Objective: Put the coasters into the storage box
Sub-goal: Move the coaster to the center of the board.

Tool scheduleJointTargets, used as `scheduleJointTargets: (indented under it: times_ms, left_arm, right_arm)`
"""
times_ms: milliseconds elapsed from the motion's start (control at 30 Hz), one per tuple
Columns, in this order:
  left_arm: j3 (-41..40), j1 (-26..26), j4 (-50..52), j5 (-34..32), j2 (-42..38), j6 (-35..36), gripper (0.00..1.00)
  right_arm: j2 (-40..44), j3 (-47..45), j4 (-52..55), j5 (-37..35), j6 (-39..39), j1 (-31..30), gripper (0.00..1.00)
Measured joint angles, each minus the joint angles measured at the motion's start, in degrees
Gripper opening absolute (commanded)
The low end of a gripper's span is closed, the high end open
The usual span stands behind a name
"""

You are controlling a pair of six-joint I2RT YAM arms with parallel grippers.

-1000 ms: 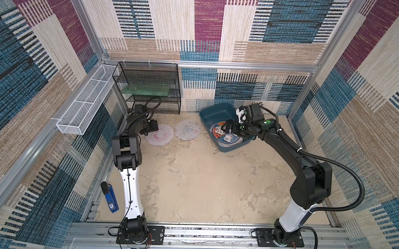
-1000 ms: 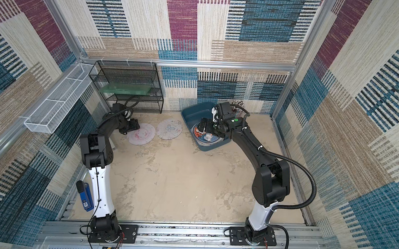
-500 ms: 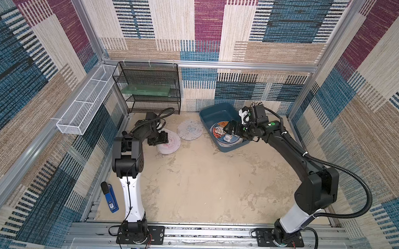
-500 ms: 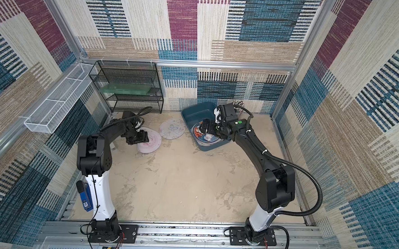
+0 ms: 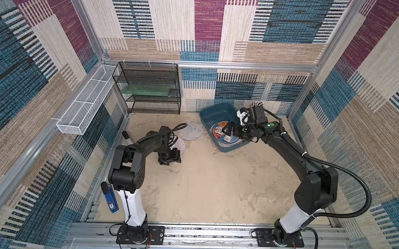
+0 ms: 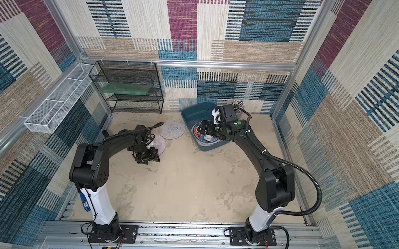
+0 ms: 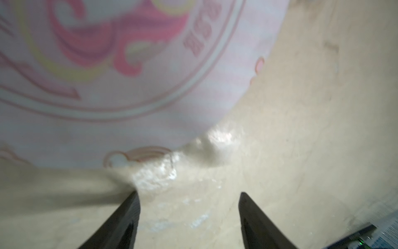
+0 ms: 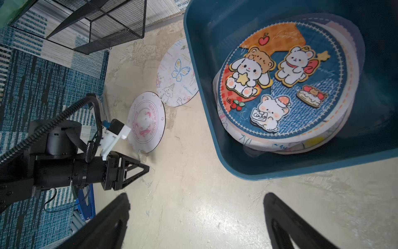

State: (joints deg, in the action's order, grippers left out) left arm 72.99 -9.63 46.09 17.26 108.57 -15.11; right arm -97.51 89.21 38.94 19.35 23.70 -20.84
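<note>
While the left hand (image 7: 189, 194) gapes empty, the pink coaster (image 7: 129, 90) lies just ahead.

In a top view the storage box (image 5: 214, 114) sits right of centre at the back of the floor (image 5: 214, 189), a stack of coasters (image 5: 217, 133) inside it, one loose coaster (image 5: 192, 131) on the floor just left of it, a second coaster (image 5: 181, 146) lower left of that, and a rack (image 5: 148, 89) further left at the back.
</note>
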Motion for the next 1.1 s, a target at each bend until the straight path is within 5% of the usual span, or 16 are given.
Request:
scheduleJointTargets:
  times_ms: [267, 600, 833, 1100]
  left_arm:
    - [5.73, 6.29, 0.22, -5.84, -2.64, -1.36, 0.75]
    - [18.75, 13.53, -4.42, -10.99, 11.69, 0.52, 0.82]
    - [23.19, 13.70, -4.33, -10.64, 16.24, 1.53, 0.80]
    - [17.31, 10.93, -6.36, -8.20, 12.81, 4.20, 0.79]
  right_arm:
    - [-4.85, -1.44, -3.15, 2.69, -0.11, -6.91, 0.99]
    - [-10.47, -1.88, -8.15, 4.76, 1.81, -12.55, 0.99]
    - [-10.47, -2.58, -9.40, 4.68, 2.25, -12.59, 0.99]
    - [-13.14, -0.70, -9.75, 4.94, 2.43, -12.76, 0.99]
